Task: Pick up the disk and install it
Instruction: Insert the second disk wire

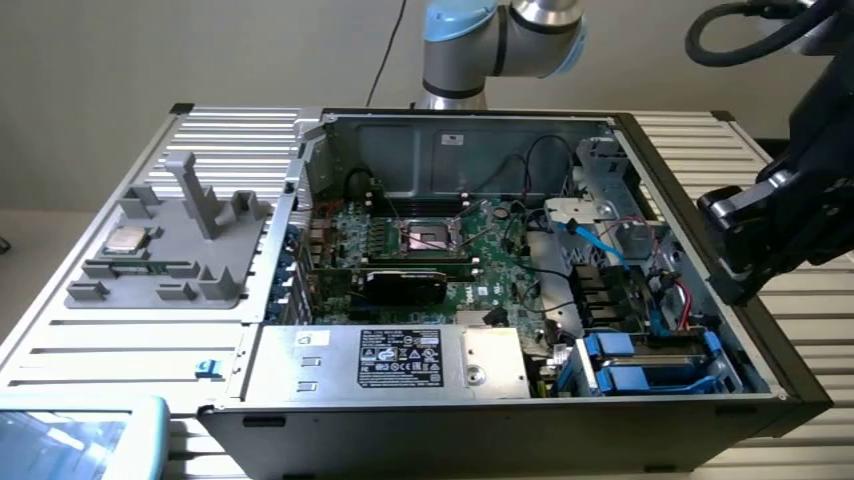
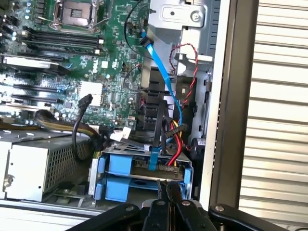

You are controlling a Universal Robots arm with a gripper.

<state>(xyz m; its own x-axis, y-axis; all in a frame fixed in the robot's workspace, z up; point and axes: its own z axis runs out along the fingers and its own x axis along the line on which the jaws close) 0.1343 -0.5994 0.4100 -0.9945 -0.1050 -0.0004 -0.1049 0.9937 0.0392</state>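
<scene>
The disk [image 1: 651, 362] sits in the drive bay at the near corner of the open computer case [image 1: 674, 215], on the exterior view's right. Only its blue bracket [image 2: 126, 174] and a strip of grey metal show. Cables plug into its end [image 2: 163, 163]. My gripper [image 1: 737, 285] hangs over the case's wall on the exterior view's right, a little above the bay. In the wrist view my gripper [image 2: 166, 188] is shut, its thin black fingertips [image 2: 171, 190] pressed together with nothing between them, just beside the disk's bracket.
A silver power-supply box [image 1: 394, 360] with a black-and-white sticker lies beside the bay. The green motherboard [image 1: 427, 240] fills the case floor, and blue and red cables [image 2: 161, 72] run above the bay. A grey fixture [image 1: 167, 250] holding a small silver chip [image 1: 127, 238] stands on the slatted table [image 1: 787, 330].
</scene>
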